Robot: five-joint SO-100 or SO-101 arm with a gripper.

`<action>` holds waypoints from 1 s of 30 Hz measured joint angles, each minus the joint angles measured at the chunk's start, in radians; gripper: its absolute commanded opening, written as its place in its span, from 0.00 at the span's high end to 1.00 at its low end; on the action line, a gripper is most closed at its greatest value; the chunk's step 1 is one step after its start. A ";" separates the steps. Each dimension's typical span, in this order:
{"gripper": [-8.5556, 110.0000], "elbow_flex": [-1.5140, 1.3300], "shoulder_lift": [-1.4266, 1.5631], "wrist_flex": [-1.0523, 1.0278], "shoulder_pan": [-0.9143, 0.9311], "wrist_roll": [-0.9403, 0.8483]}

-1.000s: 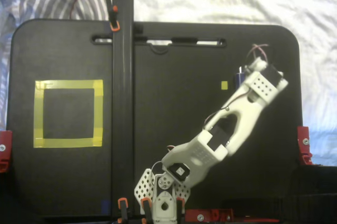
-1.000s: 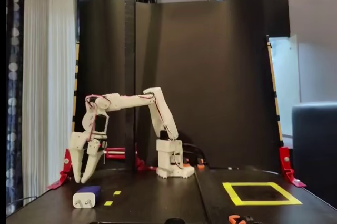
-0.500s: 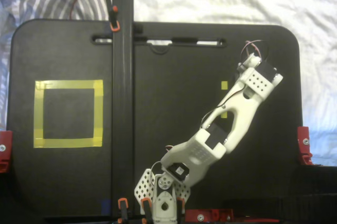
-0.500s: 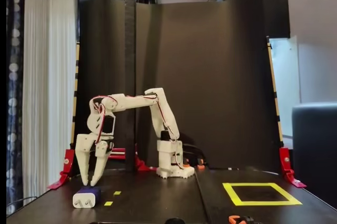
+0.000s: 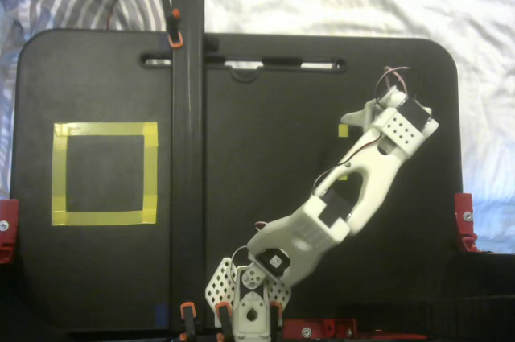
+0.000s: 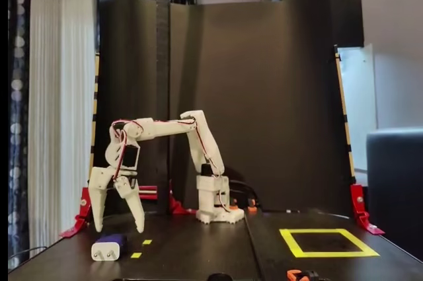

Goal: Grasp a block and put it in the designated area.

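The block [image 6: 109, 249] lies on the black table at the lower left of a fixed view, showing a pale end face and a dark blue top. My gripper [image 6: 119, 230] hangs open just behind and above it, with both fingers pointing down and spread apart and nothing between them. In the other fixed view, seen from above, the gripper [image 5: 364, 121] is at the right of the table and hides the block. The designated area [image 5: 105, 173], a yellow tape square, is at the far left there and lies empty at the right front in the side view [image 6: 328, 242].
Small yellow marks [image 5: 343, 130] [image 6: 135, 254] lie near the gripper. A flat black bar lies between the arm and the tape square. Red clamps [image 5: 464, 221] sit at the table's edges. The arm's base [image 6: 213, 205] stands at the table's middle edge.
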State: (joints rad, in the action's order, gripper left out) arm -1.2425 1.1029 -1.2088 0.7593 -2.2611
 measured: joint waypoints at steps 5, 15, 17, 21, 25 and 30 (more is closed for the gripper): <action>0.62 0.000 -0.043 0.041 0.008 -0.003; 0.62 0.002 -0.097 0.066 0.012 -0.003; 0.62 0.002 -0.107 0.071 0.011 -0.003; 0.70 0.002 -0.123 0.080 0.011 -0.003; 0.75 0.008 -0.129 0.081 0.009 -0.003; 0.75 0.009 -0.129 0.081 0.009 -0.003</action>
State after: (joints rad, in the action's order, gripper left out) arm -1.2333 0.9741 -1.1275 0.7685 -2.2642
